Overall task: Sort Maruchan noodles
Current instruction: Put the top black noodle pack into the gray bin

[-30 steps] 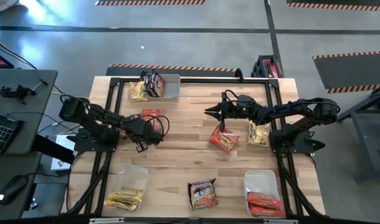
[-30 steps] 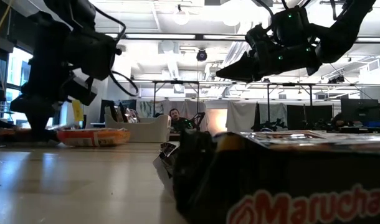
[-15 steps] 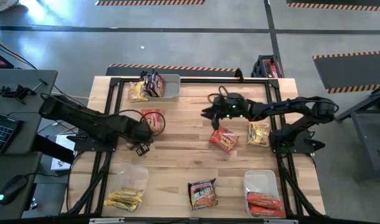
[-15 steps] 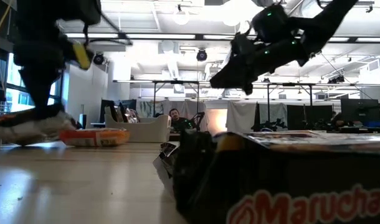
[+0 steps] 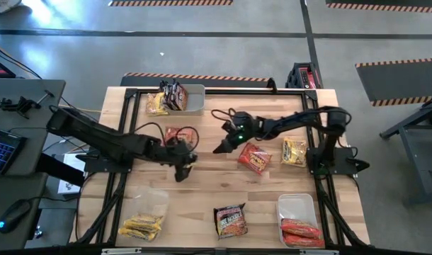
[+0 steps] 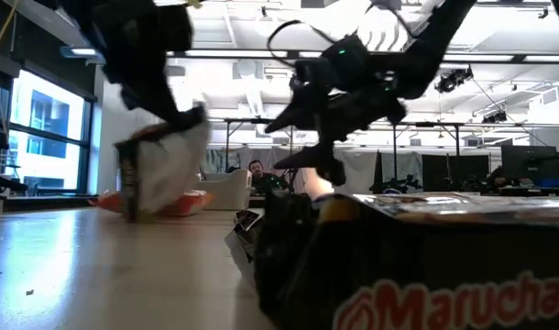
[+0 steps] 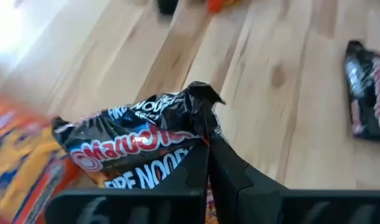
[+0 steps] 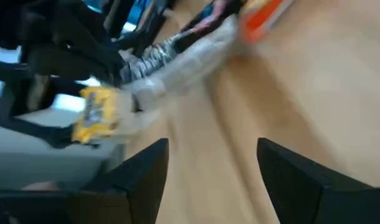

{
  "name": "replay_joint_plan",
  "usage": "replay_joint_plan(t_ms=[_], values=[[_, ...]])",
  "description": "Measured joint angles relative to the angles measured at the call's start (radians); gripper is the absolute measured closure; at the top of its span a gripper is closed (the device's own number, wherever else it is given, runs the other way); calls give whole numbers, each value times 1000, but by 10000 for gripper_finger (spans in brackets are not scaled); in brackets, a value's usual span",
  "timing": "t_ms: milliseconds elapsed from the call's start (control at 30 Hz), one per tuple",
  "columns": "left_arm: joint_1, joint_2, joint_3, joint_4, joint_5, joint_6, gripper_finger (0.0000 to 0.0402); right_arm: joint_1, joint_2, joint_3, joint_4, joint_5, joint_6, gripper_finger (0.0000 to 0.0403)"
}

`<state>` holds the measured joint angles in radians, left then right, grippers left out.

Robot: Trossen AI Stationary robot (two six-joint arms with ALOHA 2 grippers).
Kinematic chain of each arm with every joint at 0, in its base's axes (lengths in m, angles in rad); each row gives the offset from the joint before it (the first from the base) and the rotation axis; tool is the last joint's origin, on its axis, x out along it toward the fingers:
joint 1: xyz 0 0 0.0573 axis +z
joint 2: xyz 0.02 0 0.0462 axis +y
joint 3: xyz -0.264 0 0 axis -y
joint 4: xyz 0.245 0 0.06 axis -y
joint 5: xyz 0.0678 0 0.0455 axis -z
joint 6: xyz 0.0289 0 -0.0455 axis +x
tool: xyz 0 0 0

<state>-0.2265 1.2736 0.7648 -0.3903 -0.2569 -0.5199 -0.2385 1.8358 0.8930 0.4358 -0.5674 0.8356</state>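
I see my left gripper (image 7: 207, 155) with its jaws clenched on a dark noodle packet (image 7: 137, 140), lifted just above the table (image 5: 209, 184) near its middle. My right gripper (image 5: 219, 148) hovers close by, jaws spread wide apart and holding nothing.

A light wooden surface (image 5: 209, 180) stands on a grey concrete floor (image 5: 223, 49) marked with striped hazard tape (image 5: 195, 76). Tall bright windows (image 6: 41, 137) line one wall. Ceiling lights (image 6: 266, 26) glow overhead. Far back on the table sits a pale bin (image 6: 220, 192).
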Motion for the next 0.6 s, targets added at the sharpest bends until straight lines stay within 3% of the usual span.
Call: replay_joint_plan(t_ms=[267,600], values=[[-6,125,1,190,3,109,401,-4,152,162,1,-167,245,166],[-13,166,0,250,-60,163,401,14,253,206,-38,-216,417,166]])
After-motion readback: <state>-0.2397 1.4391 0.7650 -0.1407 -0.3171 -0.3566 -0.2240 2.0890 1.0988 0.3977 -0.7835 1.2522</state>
